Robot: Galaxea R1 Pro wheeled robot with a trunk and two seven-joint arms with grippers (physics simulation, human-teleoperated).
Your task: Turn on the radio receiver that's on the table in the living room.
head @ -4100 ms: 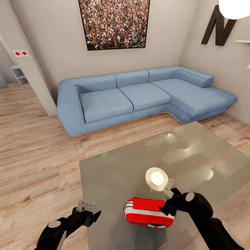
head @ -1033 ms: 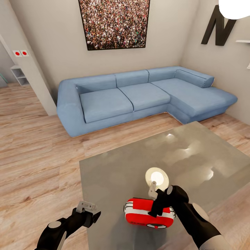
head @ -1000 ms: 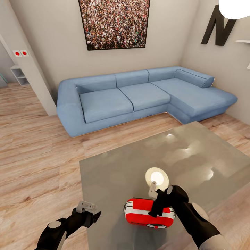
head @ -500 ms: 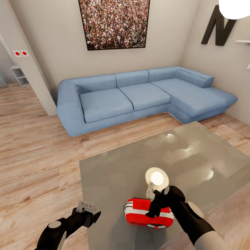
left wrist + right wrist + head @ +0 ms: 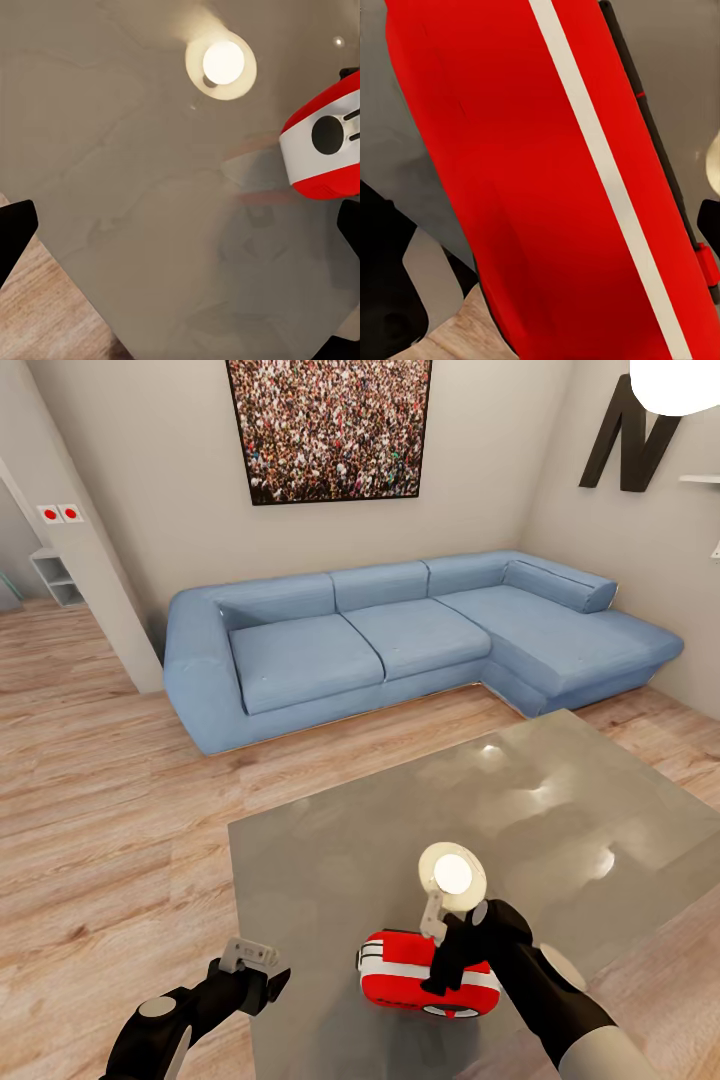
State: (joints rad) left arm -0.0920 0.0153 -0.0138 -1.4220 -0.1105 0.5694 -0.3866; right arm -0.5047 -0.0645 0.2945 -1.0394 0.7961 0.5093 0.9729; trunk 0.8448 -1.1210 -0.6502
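While the right gripper [image 5: 447, 960] covers the radio receiver [image 5: 400, 972], the sofa [image 5: 400, 635] stands beyond.

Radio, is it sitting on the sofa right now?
No, the radio lies on the grey table, near its front edge, with the blue sofa well behind it.

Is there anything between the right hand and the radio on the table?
Nothing visible. The right hand sits directly over the red radio receiver on the grey table; the right wrist view shows its red shell close up with no object in between.
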